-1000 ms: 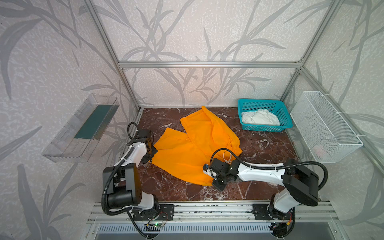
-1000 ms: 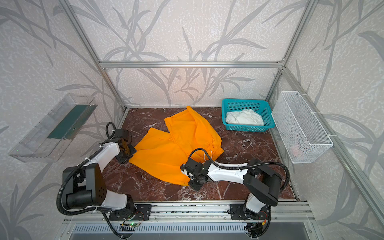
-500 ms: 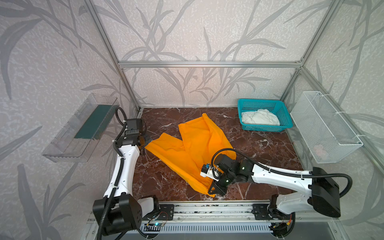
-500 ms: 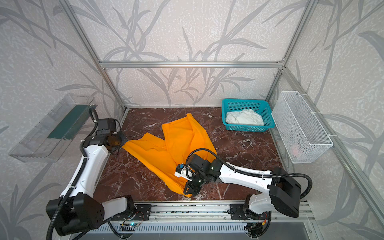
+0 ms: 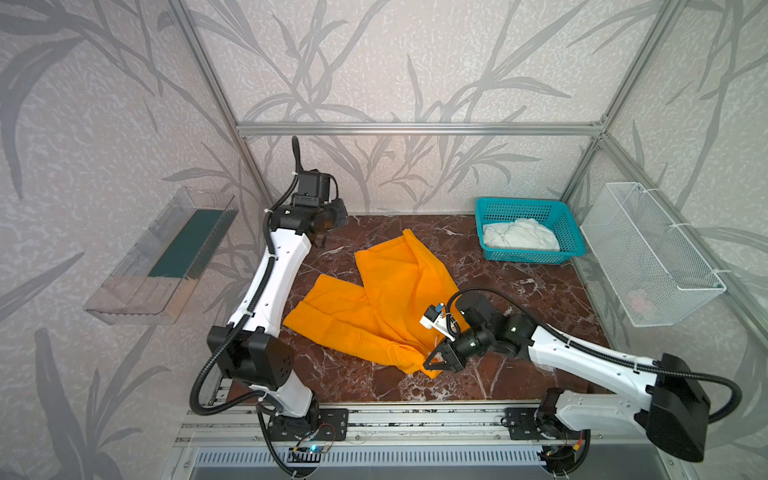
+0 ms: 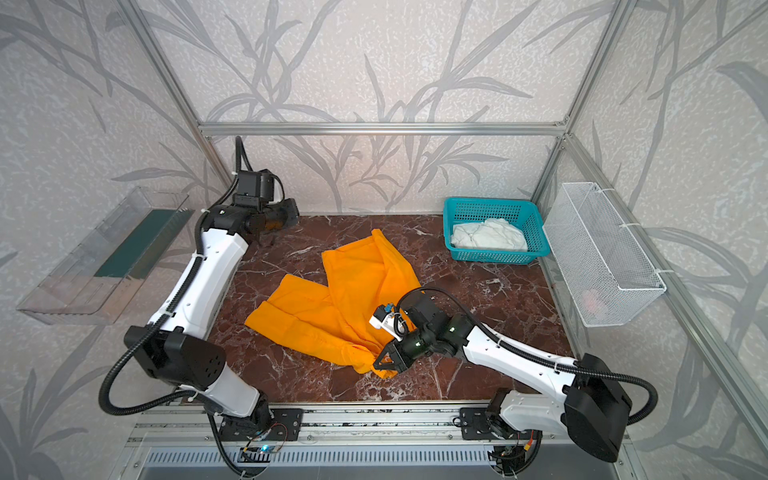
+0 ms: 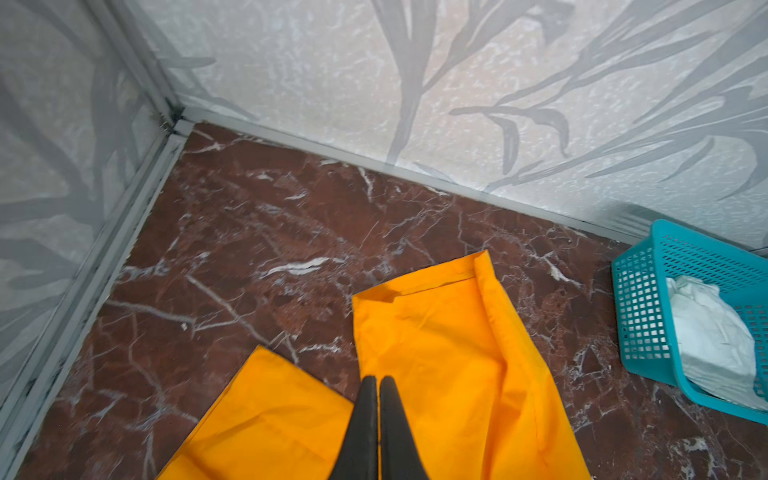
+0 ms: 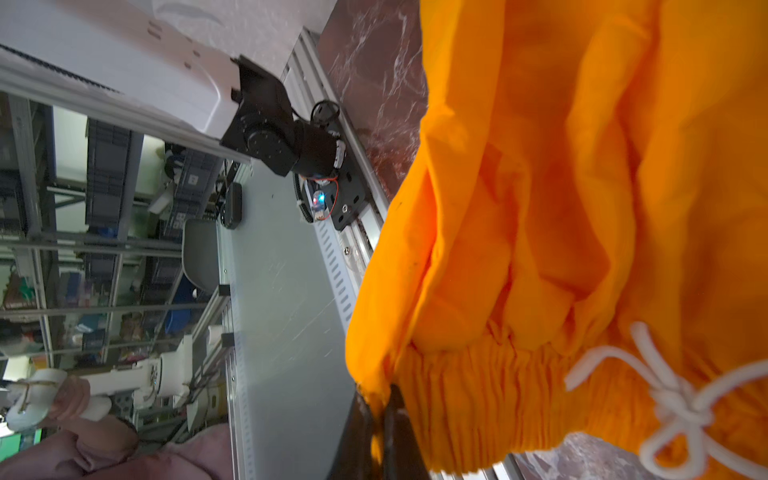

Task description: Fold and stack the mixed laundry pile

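The red-brown marble tabletop (image 5: 540,286), veined white, carries the task's items. The orange trousers (image 5: 390,299) are of thin, creased woven cloth. They lie spread at the centre, with two flat legs reaching toward 9 and 12 o'clock. A white wire-mesh basket (image 5: 648,249) hangs on the wall at 3 o'clock. The teal plastic lattice basket (image 5: 536,257) sits at 1 o'clock and holds the crumpled white shirt (image 5: 519,237).

The right gripper (image 8: 380,411) is clenched on the gathered elastic waistband at the trousers' 5 o'clock corner. The left gripper (image 7: 378,386) is raised at 10 o'clock, clear of the cloth, with its black tapered fingers pressed together. A white knotted drawstring (image 8: 673,399) hangs at the waistband.
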{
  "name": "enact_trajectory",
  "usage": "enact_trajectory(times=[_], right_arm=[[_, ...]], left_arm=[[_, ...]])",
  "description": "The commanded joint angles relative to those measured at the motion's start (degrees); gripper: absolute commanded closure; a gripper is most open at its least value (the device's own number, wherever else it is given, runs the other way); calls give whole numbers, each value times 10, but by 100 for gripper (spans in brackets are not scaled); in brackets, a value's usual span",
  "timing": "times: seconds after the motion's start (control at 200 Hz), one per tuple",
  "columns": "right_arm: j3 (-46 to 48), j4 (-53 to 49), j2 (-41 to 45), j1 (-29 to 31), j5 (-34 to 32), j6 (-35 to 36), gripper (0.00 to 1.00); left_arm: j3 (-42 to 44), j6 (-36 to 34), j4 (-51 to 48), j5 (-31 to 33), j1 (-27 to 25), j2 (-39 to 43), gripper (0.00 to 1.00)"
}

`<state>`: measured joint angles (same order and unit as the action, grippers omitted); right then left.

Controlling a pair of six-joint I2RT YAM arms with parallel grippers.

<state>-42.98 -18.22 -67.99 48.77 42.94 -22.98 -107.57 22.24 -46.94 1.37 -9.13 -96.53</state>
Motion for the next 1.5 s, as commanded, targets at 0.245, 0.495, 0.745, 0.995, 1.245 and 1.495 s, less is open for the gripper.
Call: enact_trajectory(times=[0.245,0.495,0.745,0.995,1.245,1.495], right_arm=[[17,30,-32,-24,10,-13,100],[29,38,-114,-23,54,28,100],[36,33,-147,-23,63,58,100],[37,39,-154,-23,62,59,100],[39,39,-154,-23,59,58,100],[42,38,-153,-23,56,56,100]], left_arm=[[194,100,-121,117,6,31,77],[452,181,-19,122,72,144,64],[464,195,5,132,111,83,63],[454,203,40,110,125,1,61],[484,219,86,110,138,-36,62],[483,215,104,106,147,-52,69]])
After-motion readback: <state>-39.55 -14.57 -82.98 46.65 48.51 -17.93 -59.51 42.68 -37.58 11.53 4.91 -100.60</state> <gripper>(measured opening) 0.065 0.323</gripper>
